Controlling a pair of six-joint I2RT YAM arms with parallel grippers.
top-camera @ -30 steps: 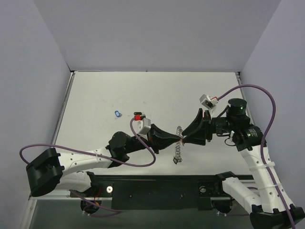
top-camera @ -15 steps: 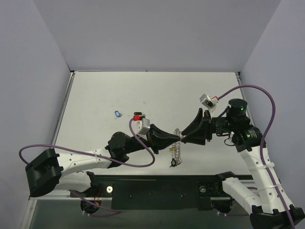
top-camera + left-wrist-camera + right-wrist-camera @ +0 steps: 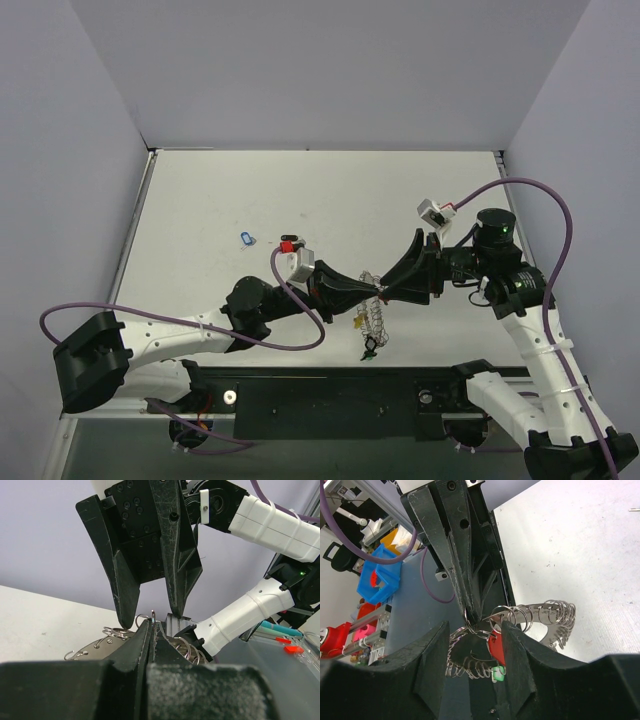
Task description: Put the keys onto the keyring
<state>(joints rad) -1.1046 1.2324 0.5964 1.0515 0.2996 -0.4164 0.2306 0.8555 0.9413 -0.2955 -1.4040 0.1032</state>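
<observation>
Your left gripper [image 3: 151,626] has its jaws pressed fully together, pinching one thin wire loop [image 3: 153,614] at the rim of the keyring [image 3: 373,315]. The keyring hangs in the air from that pinch, above the near middle of the bench [image 3: 330,200], tilted so that its band droops towards the arm bases. Your right gripper [image 3: 474,630] meets the left one tip to tip from the opposite side. Its jaws stand partway apart and straddle the cluster of loops; you cannot tell from these views whether either pad actually touches the metal. Between those jaws a red tag [image 3: 496,647] and, lower down, a green tag [image 3: 496,674] dangle from the ring, and the top view shows a yellow one [image 3: 357,320] hanging just beside the band. A blue key lies loose on the bench, well apart from the ring on the left arm's side.
</observation>
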